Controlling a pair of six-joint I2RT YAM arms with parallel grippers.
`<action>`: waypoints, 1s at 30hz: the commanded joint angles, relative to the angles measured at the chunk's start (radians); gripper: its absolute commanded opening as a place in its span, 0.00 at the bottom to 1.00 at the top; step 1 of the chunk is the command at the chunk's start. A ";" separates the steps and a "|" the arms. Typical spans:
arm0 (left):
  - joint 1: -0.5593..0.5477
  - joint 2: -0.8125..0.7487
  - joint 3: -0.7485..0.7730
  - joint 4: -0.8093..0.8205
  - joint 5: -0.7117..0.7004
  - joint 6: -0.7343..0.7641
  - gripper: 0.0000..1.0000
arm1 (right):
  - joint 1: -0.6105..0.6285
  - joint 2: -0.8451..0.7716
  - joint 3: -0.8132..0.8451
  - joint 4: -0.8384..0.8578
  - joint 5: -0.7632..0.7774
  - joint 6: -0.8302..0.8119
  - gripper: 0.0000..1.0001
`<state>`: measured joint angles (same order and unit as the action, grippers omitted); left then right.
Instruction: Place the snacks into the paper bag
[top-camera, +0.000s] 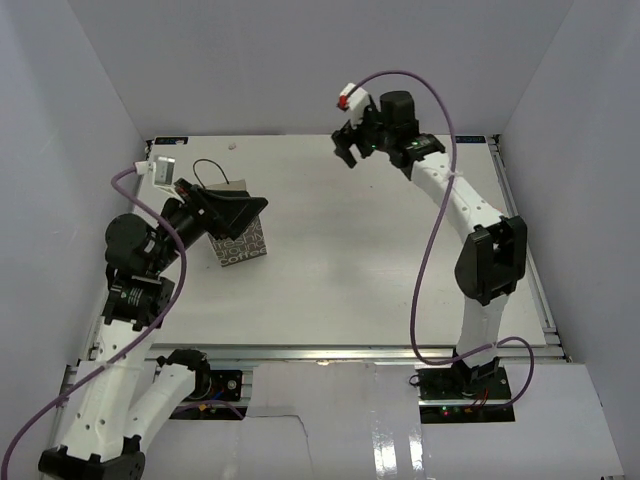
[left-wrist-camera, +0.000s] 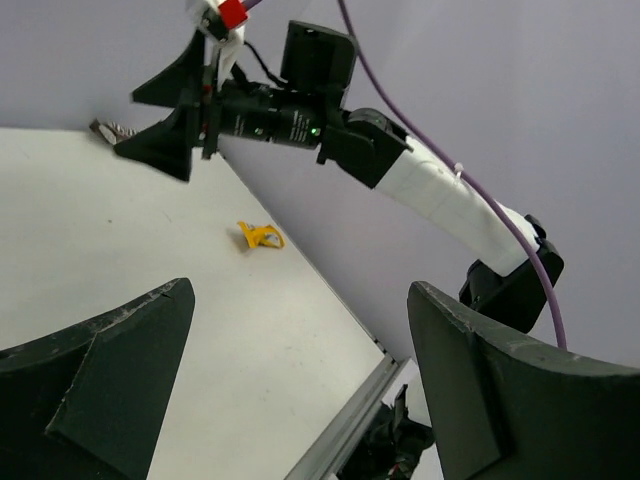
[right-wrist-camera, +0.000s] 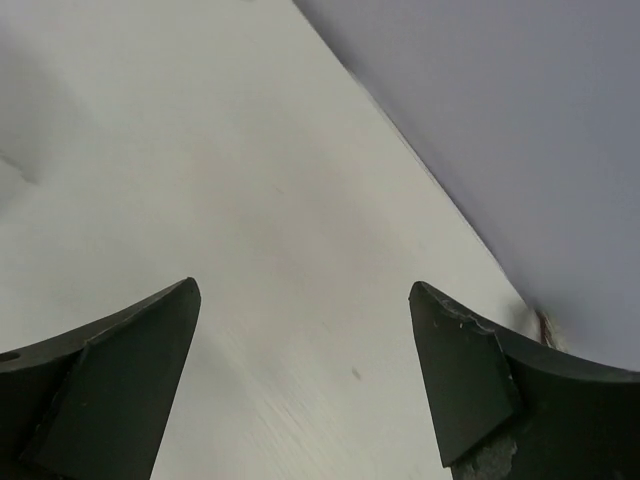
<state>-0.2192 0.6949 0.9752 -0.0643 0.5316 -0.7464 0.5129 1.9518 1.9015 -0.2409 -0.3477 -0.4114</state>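
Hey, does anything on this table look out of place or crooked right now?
The grey-brown paper bag with pale lettering stands upright, right at the open left gripper. A small crumpled yellow piece, perhaps a snack, lies alone on the white table near the side wall, outside the bag.

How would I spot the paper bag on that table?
On the white table, look to the left side, by the left arm's claw. The paper bag stands there: grey-brown, pale lettering, thin black cord handles, the only printed thing around.
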 joint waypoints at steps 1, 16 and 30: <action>-0.003 0.075 -0.013 0.041 0.077 -0.047 0.98 | -0.112 -0.033 -0.083 -0.100 0.257 -0.067 0.90; -0.100 0.250 0.017 0.130 0.056 -0.031 0.98 | -0.304 0.527 0.295 -0.016 0.479 -0.671 0.91; -0.114 0.295 0.040 0.112 -0.002 -0.034 0.98 | -0.344 0.757 0.435 0.227 0.516 -0.695 0.93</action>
<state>-0.3252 0.9741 0.9676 0.0456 0.5426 -0.7860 0.1902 2.6747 2.3028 -0.0593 0.1577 -1.1015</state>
